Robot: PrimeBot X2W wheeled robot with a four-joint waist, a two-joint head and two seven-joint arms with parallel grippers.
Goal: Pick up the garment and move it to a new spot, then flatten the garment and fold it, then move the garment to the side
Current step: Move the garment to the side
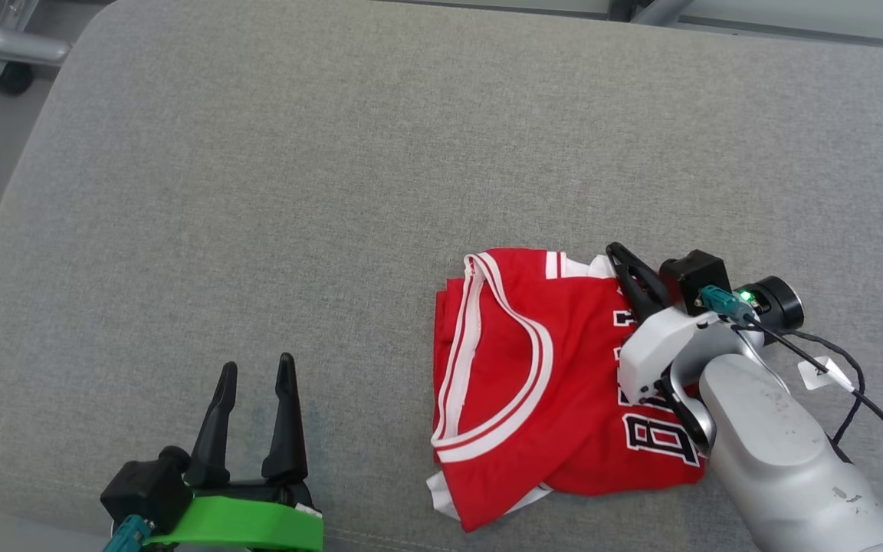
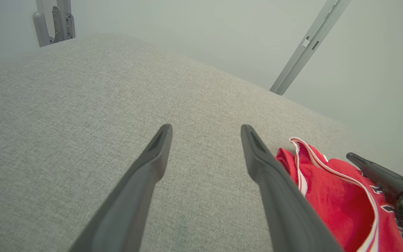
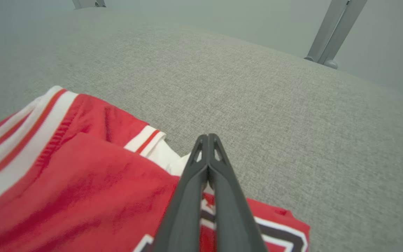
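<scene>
Garment point(image 1: 518, 383): red knit sports jersey with white-and-red striped trim and black, white-edged lettering. It is folded into a compact, roughly rectangular bundle and lies flat.
Support: grey woven-fabric padded surface point(image 1: 334, 192) directly under the garment. Bare cloth extends past the garment's left and far sides.
Trim: a curved striped band crosses the garment's left half. White fabric shows at its near left corner and its far right corner.
Right gripper point(image 1: 615, 251): two long dark fingers pressed together at the tips. The fingers lie over the garment's far right corner, tips at its far edge.
Right gripper, right wrist view point(image 3: 208, 137): the closed tips sit above the white patch at the garment's point(image 3: 82, 182) far edge, with lettering under the finger bases. Contact with the fabric cannot be determined.
Right forearm point(image 1: 779, 452): pale grey casing over the garment's right side, covering part of the lettering.
Left gripper point(image 1: 257, 364): fingers spread wide apart, bare grey cloth showing in the gap. It is well apart from the garment on its left side, level with its near edge.
Left gripper, left wrist view point(image 2: 205, 127): the garment point(image 2: 331, 196) lies outside the spread fingers, and one finger partly hides its near portion.
Frame: grey metal struts point(image 2: 306, 45) stand beyond the garment's far side.
</scene>
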